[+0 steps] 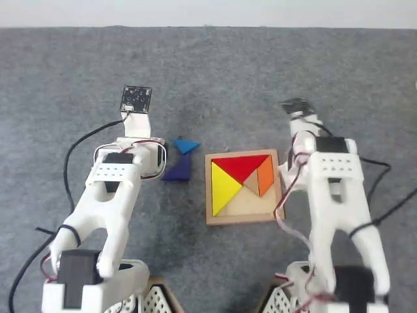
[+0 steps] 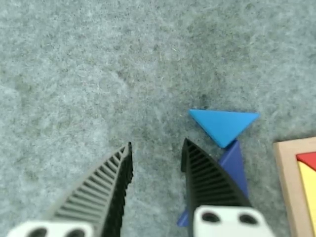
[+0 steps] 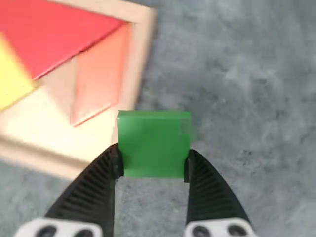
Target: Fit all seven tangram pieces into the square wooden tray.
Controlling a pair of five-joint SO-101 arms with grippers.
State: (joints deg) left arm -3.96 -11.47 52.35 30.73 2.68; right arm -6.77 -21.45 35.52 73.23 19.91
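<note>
Presently: placing step in hand, green square next for the tray.

High view, centre of frame: square wooden tray (image 1: 241, 220) holding red triangle (image 1: 242, 165) along its upper edge, yellow triangle (image 1: 223, 186) at its left, orange piece (image 1: 265, 177) at its right. Lower part bare wood. Left of tray, on the grey carpet: light blue triangle (image 1: 186, 146), with dark blue piece (image 1: 178, 171) just below it.

Left wrist view: left gripper (image 2: 158, 145) part open, empty, just beside the dark blue piece (image 2: 232, 163). Light blue triangle (image 2: 223, 126) touching that piece. Tray corner (image 2: 286, 173) near.

Right wrist view: right gripper (image 3: 153, 152) clamped on green square (image 3: 154, 138), held at the tray rim (image 3: 140, 54) next to the orange piece (image 3: 98, 79).

Next move, by judgement — carry inward over bare wood, square up to the neighbouring edges, lower flat.
</note>
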